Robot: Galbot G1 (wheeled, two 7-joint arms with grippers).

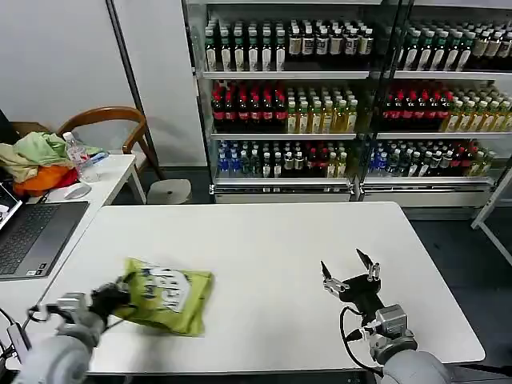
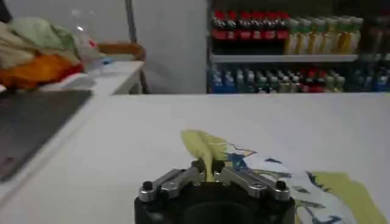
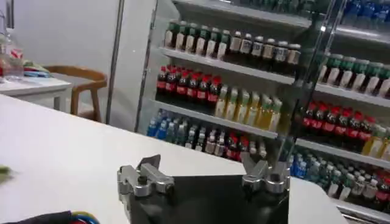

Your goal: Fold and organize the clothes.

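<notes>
Jaws of left gripper [image 1: 122, 290] pinch soft crumpled T-shirt [image 1: 166, 294]; right gripper [image 1: 350, 270] jaws spread, empty.

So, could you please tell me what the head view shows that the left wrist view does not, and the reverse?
Head view alone: the right gripper, open above bare white table, and the whole folded lime T-shirt.

Left wrist view alone: a close look at the left gripper shut on a raised fold of the shirt's fabric.

Both: the T-shirt's white print, the heap of garments, the chair, the drink shelves.
</notes>
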